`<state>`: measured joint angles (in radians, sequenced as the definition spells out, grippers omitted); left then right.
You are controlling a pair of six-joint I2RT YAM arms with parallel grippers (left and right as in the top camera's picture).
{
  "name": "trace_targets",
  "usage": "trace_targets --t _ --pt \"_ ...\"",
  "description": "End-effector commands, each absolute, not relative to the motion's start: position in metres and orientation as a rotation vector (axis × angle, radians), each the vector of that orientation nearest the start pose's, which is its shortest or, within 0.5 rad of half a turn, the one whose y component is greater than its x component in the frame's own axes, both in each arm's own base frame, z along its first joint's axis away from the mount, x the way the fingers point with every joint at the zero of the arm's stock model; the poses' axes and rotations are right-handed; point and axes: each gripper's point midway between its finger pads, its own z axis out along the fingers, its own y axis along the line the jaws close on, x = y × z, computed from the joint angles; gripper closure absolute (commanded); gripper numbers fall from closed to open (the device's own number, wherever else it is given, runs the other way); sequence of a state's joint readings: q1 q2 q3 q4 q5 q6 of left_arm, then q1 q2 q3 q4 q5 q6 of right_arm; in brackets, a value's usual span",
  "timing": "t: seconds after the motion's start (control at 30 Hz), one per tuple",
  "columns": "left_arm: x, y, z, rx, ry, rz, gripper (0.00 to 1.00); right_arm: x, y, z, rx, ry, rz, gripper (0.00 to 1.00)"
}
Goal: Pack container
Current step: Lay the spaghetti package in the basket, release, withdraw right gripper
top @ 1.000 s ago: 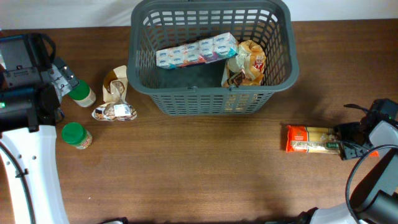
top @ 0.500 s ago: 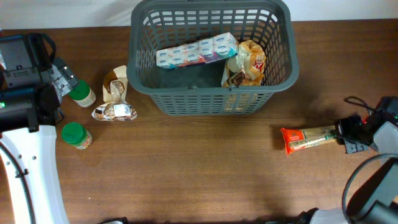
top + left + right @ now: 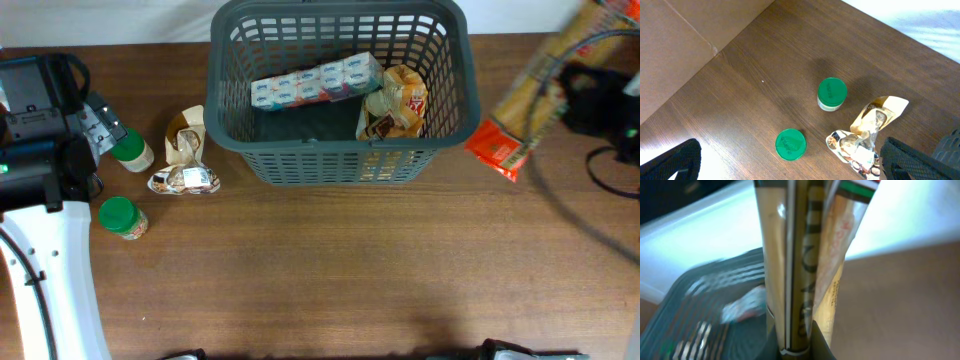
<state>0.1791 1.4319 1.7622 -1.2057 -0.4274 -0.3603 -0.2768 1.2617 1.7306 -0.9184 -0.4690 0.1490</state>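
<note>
We see pasta packet [image 3: 528,92] only as smear above table's far right corner. Upper end cut by overhead's top edge, print unreadable. Right gripper [image 3: 592,98] beside it equally smeared; we cannot trace fingers there.

Right wrist view: packet fills middle of frame, both ends cropped; container [image 3: 700,315] blurred.

Left gripper [image 3: 790,169]: we get only dark fingertips [image 3: 671,161] in bottom corners, rest cropped. Foil bag [image 3: 865,135] runs off bottom edge.

Tissue pack [image 3: 315,82] print too small for us.
</note>
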Motion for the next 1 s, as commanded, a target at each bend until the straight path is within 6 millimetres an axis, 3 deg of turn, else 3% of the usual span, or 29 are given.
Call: trace_targets --t 0.0,0.13,0.37,0.6,0.87,0.97 --pt "0.325 0.135 0.335 -0.84 2.23 0.45 0.01 0.327 0.05 0.475 -0.393 1.829 0.328 0.96" --pt "0.325 0.135 0.335 -0.84 2.23 0.45 0.01 0.323 0.098 0.48 -0.697 1.712 0.289 0.96" --pt "0.325 0.135 0.335 -0.84 2.23 0.45 0.01 0.341 0.158 0.453 -1.099 1.549 0.208 0.96" --pt "0.325 0.135 0.335 -0.84 2.23 0.45 0.01 0.382 0.181 0.453 -1.117 1.451 0.196 0.96" --pt "0.325 0.135 0.335 -0.84 2.23 0.449 0.01 0.379 0.198 0.486 -1.109 1.319 0.17 0.96" --pt "0.325 0.135 0.335 -0.84 2.23 0.45 0.01 0.383 0.201 0.474 -1.122 1.358 0.187 0.96"
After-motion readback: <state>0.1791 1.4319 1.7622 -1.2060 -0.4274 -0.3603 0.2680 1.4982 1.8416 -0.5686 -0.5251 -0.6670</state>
